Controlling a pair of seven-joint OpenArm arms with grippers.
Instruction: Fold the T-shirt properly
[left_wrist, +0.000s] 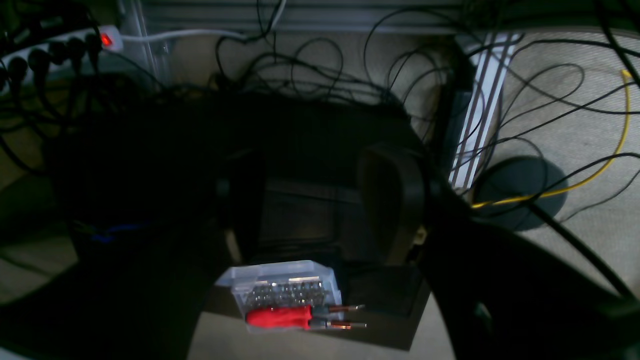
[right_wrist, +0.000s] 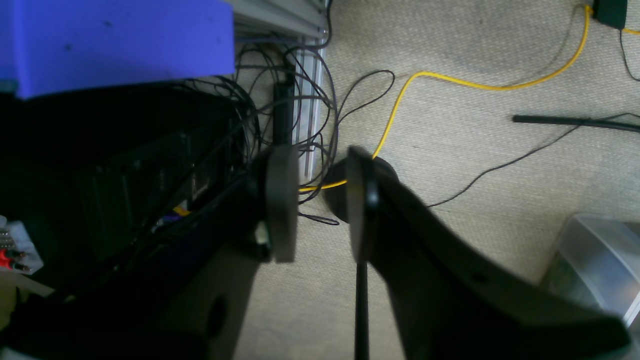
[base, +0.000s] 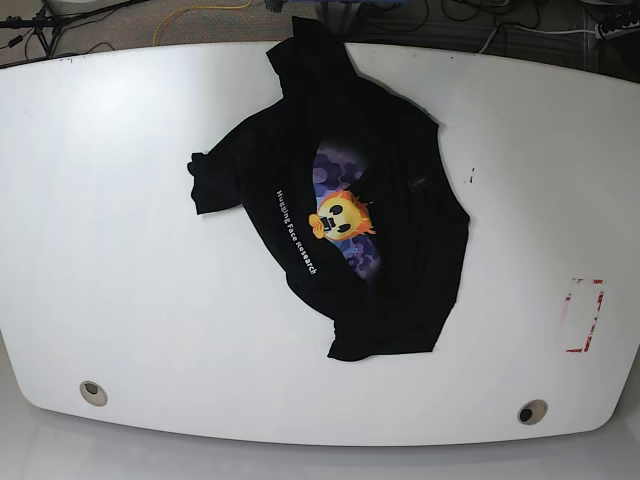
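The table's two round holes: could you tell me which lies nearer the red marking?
The hole on the base view's right: the red marking lies just above it, the other hole far to the left.

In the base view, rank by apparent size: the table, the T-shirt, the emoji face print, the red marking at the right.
1. Table, fills most of the view.
2. T-shirt.
3 and 4. Red marking and emoji face print look about alike; I won't rank them.

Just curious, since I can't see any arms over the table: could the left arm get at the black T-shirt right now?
Probably not right now. The T-shirt lies uncovered on the white table, but the left gripper hangs open over floor cables, so it must swing over first.
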